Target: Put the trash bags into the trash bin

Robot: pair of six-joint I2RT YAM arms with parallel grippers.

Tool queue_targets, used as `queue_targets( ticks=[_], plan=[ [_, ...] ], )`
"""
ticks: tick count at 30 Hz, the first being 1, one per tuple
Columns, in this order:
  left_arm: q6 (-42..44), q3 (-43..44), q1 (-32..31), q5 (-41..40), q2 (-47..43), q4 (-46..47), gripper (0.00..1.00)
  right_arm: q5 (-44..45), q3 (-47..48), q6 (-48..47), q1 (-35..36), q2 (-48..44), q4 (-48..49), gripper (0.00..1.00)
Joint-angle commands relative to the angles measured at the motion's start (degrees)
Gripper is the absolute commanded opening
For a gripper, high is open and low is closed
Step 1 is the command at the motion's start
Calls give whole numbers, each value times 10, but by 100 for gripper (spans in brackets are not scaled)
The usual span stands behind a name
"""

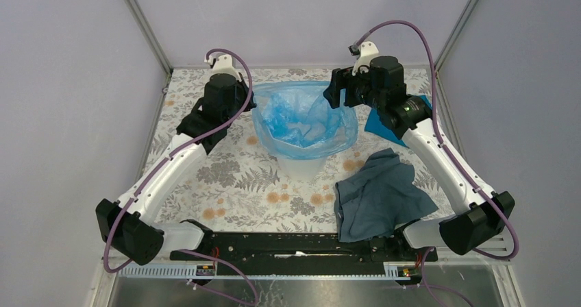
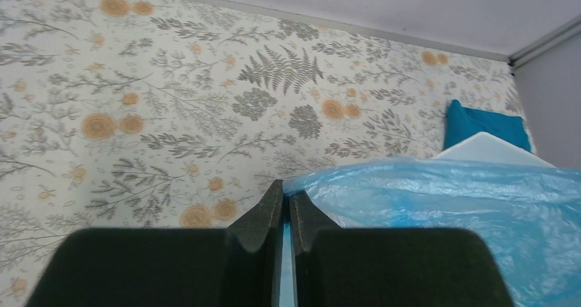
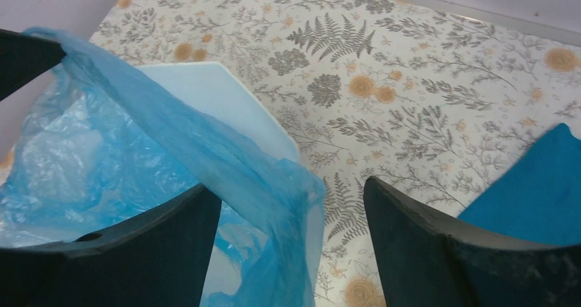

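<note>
The light-blue translucent trash bag (image 1: 301, 118) is spread over the mouth of the white trash bin (image 1: 301, 166) at the middle of the table. My left gripper (image 1: 248, 103) is at the bag's left edge, shut on the film; in the left wrist view (image 2: 285, 196) the film (image 2: 438, 204) runs out from between its fingertips. My right gripper (image 1: 334, 88) is open at the bag's right edge; in the right wrist view (image 3: 291, 207) a fold of the bag (image 3: 260, 183) hangs between the jaws over the bin's rim (image 3: 226, 101).
A dark grey-blue cloth (image 1: 380, 194) lies crumpled at the front right by the right arm. A teal cloth (image 1: 384, 122) lies to the right of the right gripper; it also shows in the right wrist view (image 3: 534, 190). The booth walls stand close at the back and sides.
</note>
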Motion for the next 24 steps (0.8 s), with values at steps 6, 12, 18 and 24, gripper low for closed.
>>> queue_targets(
  ticks=[6, 12, 18, 24],
  plan=[
    [-16, 27, 6, 43, 6, 45, 9, -54, 43, 7, -2, 7, 17, 83],
    [-13, 32, 10, 44, 13, 40, 9, -57, 72, 12, -6, 32, 15, 88],
    [-13, 44, 17, 46, 30, 40, 8, -59, 70, 31, -29, 56, 35, 41],
    [-50, 64, 42, 72, 71, 44, 0, -90, 47, 62, -58, 99, 92, 13]
  ],
)
